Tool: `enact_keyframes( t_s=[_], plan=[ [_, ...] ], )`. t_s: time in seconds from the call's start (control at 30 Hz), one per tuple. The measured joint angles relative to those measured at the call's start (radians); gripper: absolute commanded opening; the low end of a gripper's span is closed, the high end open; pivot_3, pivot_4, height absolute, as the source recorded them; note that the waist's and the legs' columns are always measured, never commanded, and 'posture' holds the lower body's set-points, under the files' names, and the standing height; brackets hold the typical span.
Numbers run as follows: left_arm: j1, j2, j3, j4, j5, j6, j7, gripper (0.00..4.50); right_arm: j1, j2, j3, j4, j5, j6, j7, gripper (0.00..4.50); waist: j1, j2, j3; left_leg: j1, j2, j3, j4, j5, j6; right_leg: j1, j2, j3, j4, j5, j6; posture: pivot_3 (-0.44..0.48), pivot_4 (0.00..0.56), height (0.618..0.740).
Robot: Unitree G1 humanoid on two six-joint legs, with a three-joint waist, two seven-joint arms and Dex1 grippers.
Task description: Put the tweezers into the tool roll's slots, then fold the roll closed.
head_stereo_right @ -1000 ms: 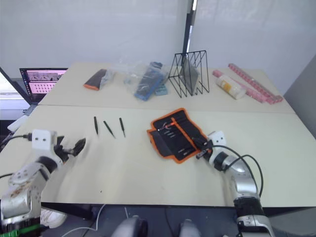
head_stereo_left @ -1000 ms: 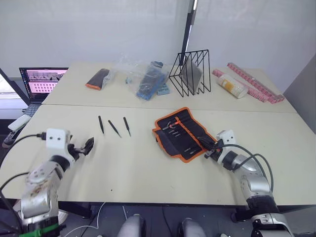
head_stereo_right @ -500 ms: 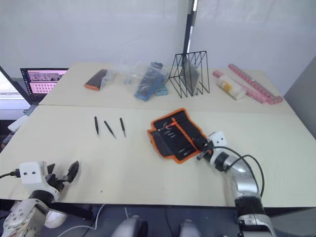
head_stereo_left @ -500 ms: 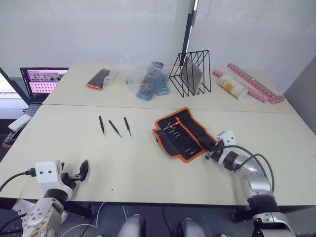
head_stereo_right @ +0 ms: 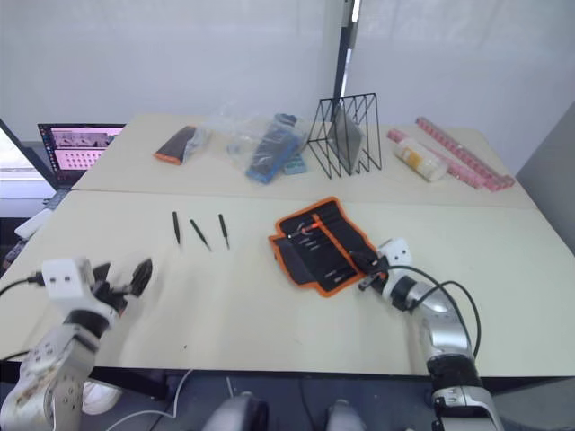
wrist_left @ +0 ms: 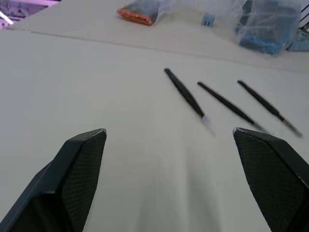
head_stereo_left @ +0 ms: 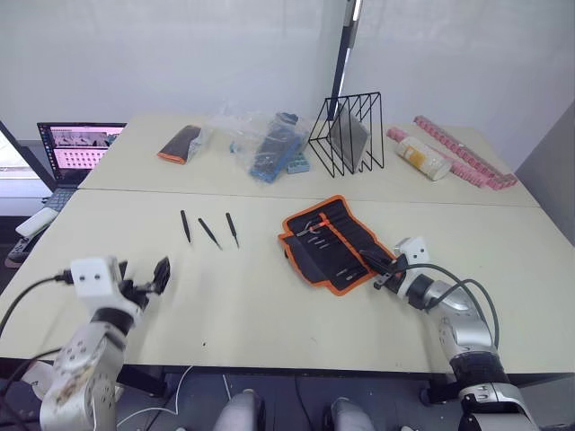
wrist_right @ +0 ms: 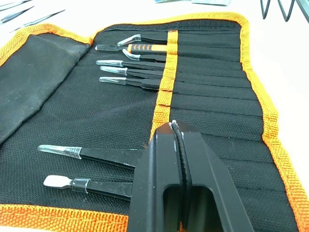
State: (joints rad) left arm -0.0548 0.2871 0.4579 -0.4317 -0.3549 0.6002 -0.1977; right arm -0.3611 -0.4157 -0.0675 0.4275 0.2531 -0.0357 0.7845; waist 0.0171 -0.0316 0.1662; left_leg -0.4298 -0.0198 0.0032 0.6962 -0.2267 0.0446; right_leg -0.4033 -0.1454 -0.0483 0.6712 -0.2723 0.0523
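**Three tweezers loose, left arm nearer**

The left gripper (head_stereo_left: 162,273) is held wide open, nothing between its fingers, low over the table (head_stereo_left: 252,305) at the near left. The right gripper (head_stereo_left: 379,272) is seen pressed shut, empty, its tip over the near corner of the tool roll (head_stereo_left: 331,242).

Three loose tweezers (head_stereo_left: 208,233) are found ahead of the left gripper and slightly toward the robot's right, well apart from it, side by side, long axes running roughly near-to-far. The left arm is judged nearer. The roll lies unfolded, several tools already slotted.

No readable writing or brand is made out.
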Motion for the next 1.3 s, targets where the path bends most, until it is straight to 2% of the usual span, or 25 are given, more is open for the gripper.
enact_keyframes(
  t_s=[0.17, 0.43, 0.73, 0.77, 0.8, 1.17, 1.3],
  plan=[
    [-0.183, 0.018, -0.035, 0.117, 0.035, 0.087, 0.107, 4.46, 0.004, 0.000, 0.003, -0.011, 0.000, 0.000, -0.001, 0.00, -0.004, 0.000, 0.000, 0.000, -0.001, 0.000, 0.000, 0.000, 0.000, 0.001, 0.000, 0.001, 0.005, 0.000, 0.000, 0.000, 0.150, 0.685],
    [-0.369, -0.004, -0.154, 0.319, 0.116, 0.173, 0.212, 4.46, 0.008, 0.000, 0.003, -0.017, -0.003, 0.000, -0.005, 0.00, -0.004, -0.001, 0.000, 0.000, -0.002, 0.000, 0.000, 0.000, 0.000, 0.001, -0.001, 0.001, 0.007, 0.000, 0.000, 0.000, 0.150, 0.685],
    [-0.426, -0.083, -0.189, 0.438, 0.155, 0.187, 0.293, 4.46, 0.012, -0.002, 0.008, -0.036, -0.004, 0.010, -0.015, 0.00, -0.005, -0.001, 0.000, -0.001, -0.002, 0.000, -0.001, 0.000, 0.000, 0.000, -0.001, 0.001, 0.008, 0.000, 0.000, 0.000, 0.150, 0.685],
    [-0.426, -0.083, -0.189, 0.441, 0.158, 0.186, 0.295, 3.93, 0.014, -0.002, 0.008, -0.039, -0.004, 0.011, -0.018, 0.00, -0.005, -0.001, 0.000, -0.001, -0.002, 0.000, -0.001, 0.000, -0.001, 0.000, -0.001, 0.001, 0.008, 0.000, 0.000, 0.000, 0.150, 0.685],
    [-0.426, -0.081, -0.189, 0.442, 0.162, 0.186, 0.298, 3.72, 0.015, -0.002, 0.009, -0.043, -0.004, 0.014, -0.021, 0.00, -0.005, -0.001, 0.000, -0.001, -0.002, 0.000, -0.001, 0.000, -0.001, 0.000, -0.001, 0.001, 0.008, 0.000, 0.000, 0.000, 0.150, 0.685],
    [-0.454, -0.035, -0.219, 0.530, 0.219, 0.143, 0.278, 0.08, 0.020, -0.008, 0.009, -0.065, -0.005, 0.043, -0.027, 0.00, -0.002, -0.001, 0.000, -0.001, -0.003, 0.000, -0.001, 0.000, -0.001, 0.000, -0.001, 0.001, 0.008, 0.000, 0.000, 0.000, 0.150, 0.685],
    [-0.457, -0.008, -0.222, 0.544, 0.226, 0.138, 0.258, 0.03, 0.019, -0.008, 0.010, -0.068, -0.005, 0.047, -0.027, 0.00, -0.002, -0.001, 0.000, -0.001, -0.002, 0.000, -0.001, 0.000, -0.001, 0.000, -0.001, 0.001, 0.008, 0.000, 0.000, 0.000, 0.150, 0.685]
  ],
)
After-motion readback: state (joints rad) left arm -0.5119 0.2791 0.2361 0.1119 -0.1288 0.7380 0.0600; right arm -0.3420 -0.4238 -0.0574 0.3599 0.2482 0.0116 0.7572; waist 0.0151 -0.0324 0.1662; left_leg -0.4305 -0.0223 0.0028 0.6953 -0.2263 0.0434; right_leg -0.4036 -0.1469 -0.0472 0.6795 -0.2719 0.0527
